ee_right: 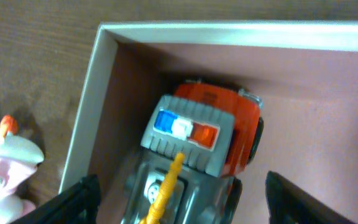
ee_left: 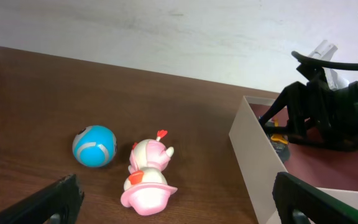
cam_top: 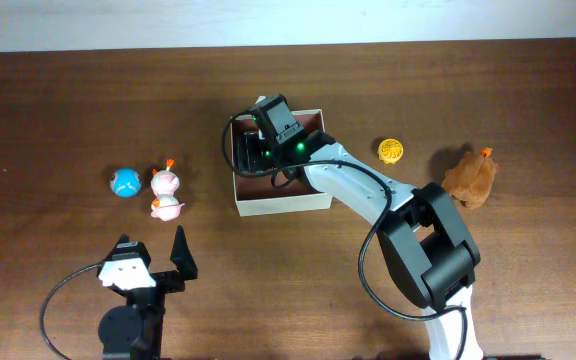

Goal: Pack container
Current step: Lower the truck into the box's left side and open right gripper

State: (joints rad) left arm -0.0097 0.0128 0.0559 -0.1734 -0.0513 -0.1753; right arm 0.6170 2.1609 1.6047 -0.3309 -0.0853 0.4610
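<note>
On the dark wooden table point(cam_top: 68, 100) the container point(cam_top: 283, 205), directly beneath the wide-spread right pincer point(ee_right: 182, 186), is being reached by that nearer arm, while the left pincer point(cam_top: 153, 248), even wider, is being held well apart.

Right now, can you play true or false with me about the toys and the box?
The blue ball is inside the container. False: it lies on the table, outside it.
A toy truck lies in the container. True.
The left hand holds the pink toy. False: it is open and empty; the toy lies on the table.
The brown plush toy sits on the table outside the container. True.
</note>
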